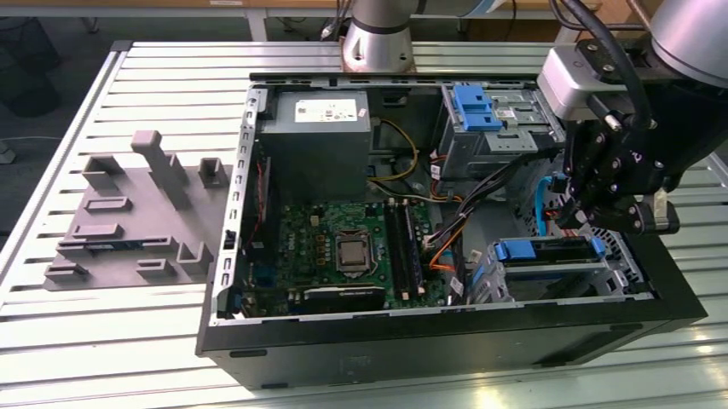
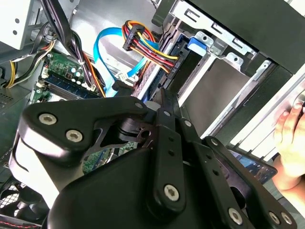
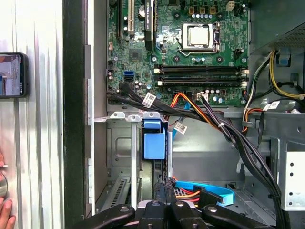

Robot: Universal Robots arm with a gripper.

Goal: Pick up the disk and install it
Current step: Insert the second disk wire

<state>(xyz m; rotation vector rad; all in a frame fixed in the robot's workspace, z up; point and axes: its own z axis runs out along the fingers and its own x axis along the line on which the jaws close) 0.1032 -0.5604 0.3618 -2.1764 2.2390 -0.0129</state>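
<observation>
- Ribbed metal table (image 1: 148, 77) is seen carrying an open black computer case (image 1: 455, 341), laid on its side.
- The disk (image 1: 548, 250) is seated in the metal drive cage (image 1: 500, 281) at the case's corner, towards the exterior view's right. Its blue plastic carrier (image 3: 154, 143) is what is mainly seen in the first wrist view, and no label on it can be made out.
- The gripper (image 3: 163, 183) is held just above that cage, pointing down into the case. Its black fingers (image 2: 167, 109) are drawn together, and nothing is seen between them.
- A flat blue cable (image 3: 205, 193) and a bundle of orange and black wires (image 3: 190, 107) are seen beside the cage.
- The motherboard (image 1: 341, 247) lies further in. Beyond it stands the grey power supply (image 1: 315, 136); its white sticker carries print too small to be read.
- A blue plastic latch lies flat on top of the upper bay.
- A grey fixture plate (image 1: 125, 221) lies on the table at the exterior view's left.
- A phone (image 3: 12, 74) and a person's hand (image 2: 290, 138) are seen outside the case.
</observation>
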